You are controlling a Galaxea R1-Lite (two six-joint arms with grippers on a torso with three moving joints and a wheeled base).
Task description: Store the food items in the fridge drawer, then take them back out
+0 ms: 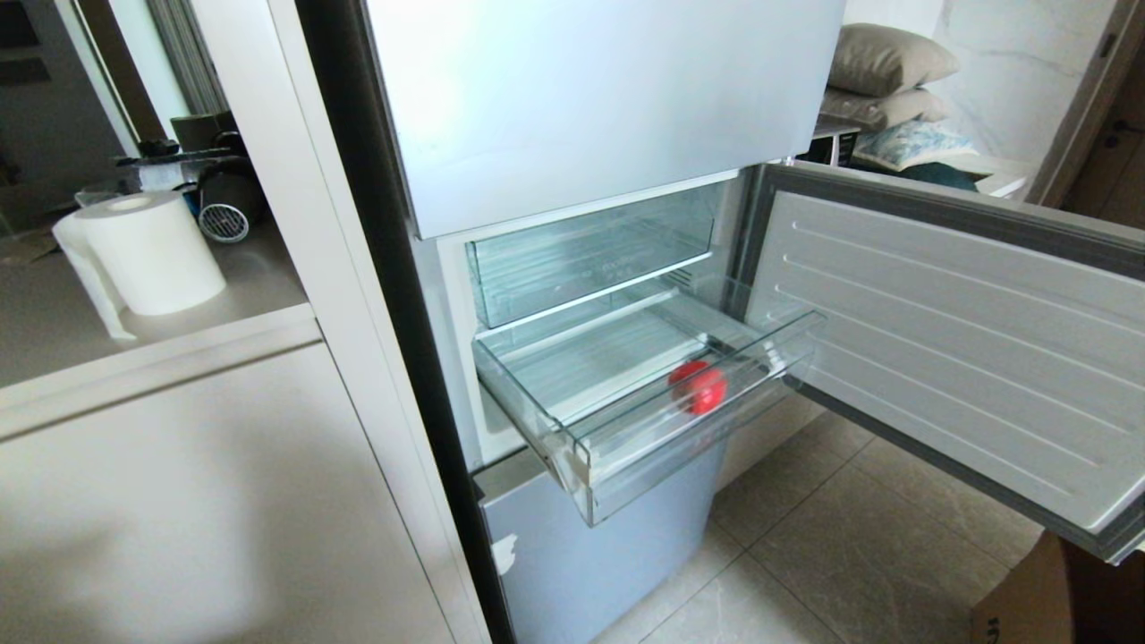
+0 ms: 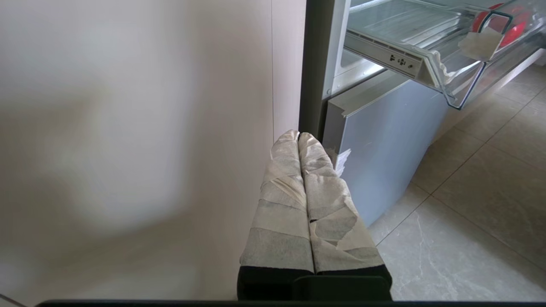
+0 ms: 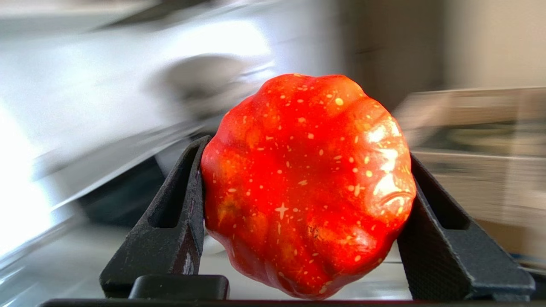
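Note:
The clear fridge drawer (image 1: 680,447) stands pulled out, and its front lip (image 2: 431,64) also shows in the left wrist view. One smooth red food item (image 1: 698,386) lies inside near the front right; seen through the drawer wall it is a red patch (image 2: 514,32). My right gripper (image 3: 308,149) is shut on the other food item, an orange-red ribbed tomato (image 3: 307,183), with one black finger on each side. This gripper is outside the head view. My left gripper (image 2: 298,136) is shut and empty, low beside the cabinet side, left of the fridge.
The fridge door (image 1: 948,340) hangs open to the right of the drawer. A second clear drawer (image 1: 590,255) sits pushed in above. A paper towel roll (image 1: 152,250) stands on the counter at left. A cardboard box (image 1: 1064,599) is on the tile floor at lower right.

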